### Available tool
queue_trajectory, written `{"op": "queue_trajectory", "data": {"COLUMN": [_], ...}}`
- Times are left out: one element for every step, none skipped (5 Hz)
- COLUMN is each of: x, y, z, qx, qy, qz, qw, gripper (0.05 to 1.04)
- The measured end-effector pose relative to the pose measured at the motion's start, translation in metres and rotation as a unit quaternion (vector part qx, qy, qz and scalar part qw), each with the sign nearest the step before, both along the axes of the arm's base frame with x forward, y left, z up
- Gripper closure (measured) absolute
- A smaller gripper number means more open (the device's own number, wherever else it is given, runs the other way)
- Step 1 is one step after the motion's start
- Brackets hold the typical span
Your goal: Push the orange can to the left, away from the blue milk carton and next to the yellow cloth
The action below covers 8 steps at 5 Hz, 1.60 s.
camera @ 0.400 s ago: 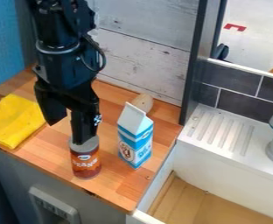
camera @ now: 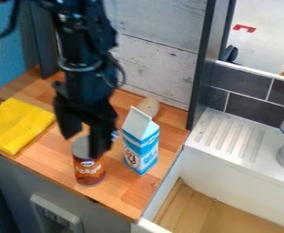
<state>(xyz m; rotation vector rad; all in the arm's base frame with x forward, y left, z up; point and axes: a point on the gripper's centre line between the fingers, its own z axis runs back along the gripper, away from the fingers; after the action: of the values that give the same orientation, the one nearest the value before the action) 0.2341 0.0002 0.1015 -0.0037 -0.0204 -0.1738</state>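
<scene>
Pincer is hanging wide and empty by the can, which is standing unaided on its flat base, carton sitting at can's 2 o'clock.

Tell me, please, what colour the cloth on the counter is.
The cloth is bright yellow, best seen in the camera view.

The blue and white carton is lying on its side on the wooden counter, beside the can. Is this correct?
Not quite: the camera view shows the carton standing upright, not on its side. It is on the wooden counter, beside the can.
</scene>
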Motion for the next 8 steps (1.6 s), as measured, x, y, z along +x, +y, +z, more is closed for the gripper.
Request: {"op": "queue_trajectory", "data": {"x": [0.01,0.01,0.003,0.001,0.0,0.005,0.002,0.005], "y": [-0.023,-0.042,-0.047,-0.051,-0.045,-0.037,-0.025,-0.009], "z": [-0.009,-0.024,-0.038,-0.047,-0.055,-0.057,-0.063,-0.069], "qx": [-0.006,-0.022,-0.03,-0.016,0.003,0.028,0.051,0.084], "qy": [-0.004,0.016,0.032,0.047,0.051,0.034,0.03,0.001], "qz": [-0.026,-0.034,-0.029,-0.039,-0.047,-0.057,-0.051,-0.038], "qw": [0.9996,0.999,0.9986,0.998,0.9976,0.9974,0.997,0.9957], "gripper": [0.083,0.083,0.083,0.083,0.083,0.083,0.083,0.083]}}
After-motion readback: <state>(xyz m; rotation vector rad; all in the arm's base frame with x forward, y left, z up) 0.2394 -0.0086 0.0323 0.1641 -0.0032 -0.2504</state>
